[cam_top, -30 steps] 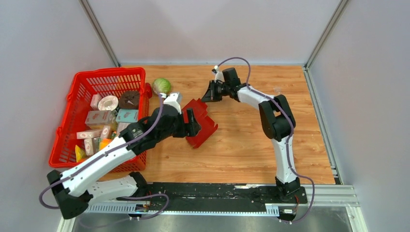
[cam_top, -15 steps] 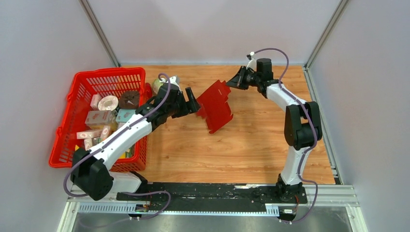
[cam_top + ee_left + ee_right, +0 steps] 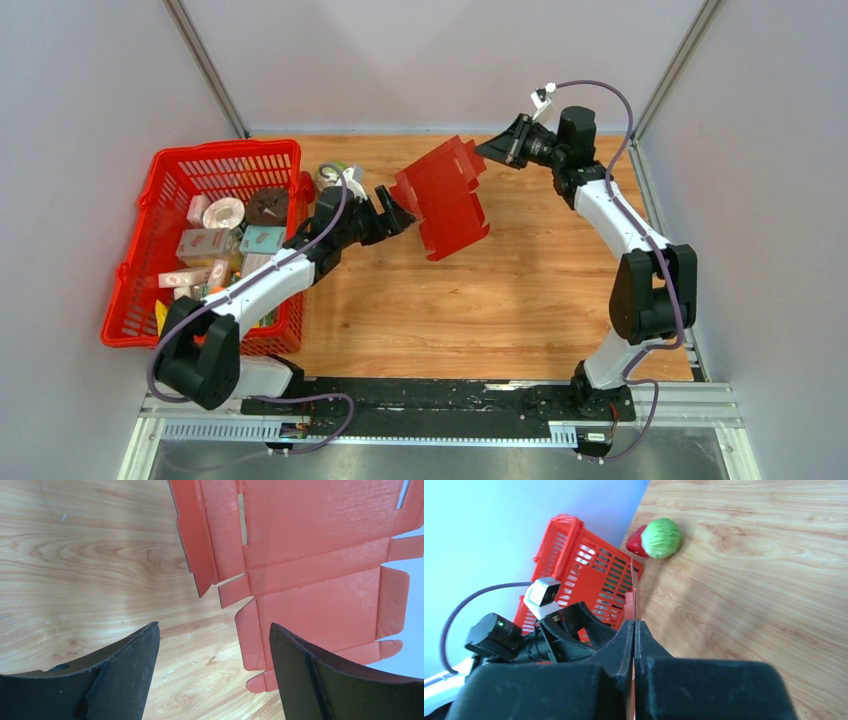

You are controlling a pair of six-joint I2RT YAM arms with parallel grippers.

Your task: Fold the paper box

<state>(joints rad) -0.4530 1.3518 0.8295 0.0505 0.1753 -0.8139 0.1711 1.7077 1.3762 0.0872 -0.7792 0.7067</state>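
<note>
Red cardboard: my right gripper [image 3: 634,625] pinches the paper box [image 3: 445,200], edge-on to its camera. Left wrist view shows the creased face beyond my wide-spread left gripper [image 3: 214,630].

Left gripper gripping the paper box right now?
No, the left gripper is wide open with the paper box ahead of it; only the right gripper pinches it.

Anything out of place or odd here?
Nothing damaged or spilled. The paper box is an unfolded flat sheet, hanging tilted in the air from one edge pinched by the right gripper; the left gripper is open beside it. A green cabbage lies on the table outside the red basket.
</note>
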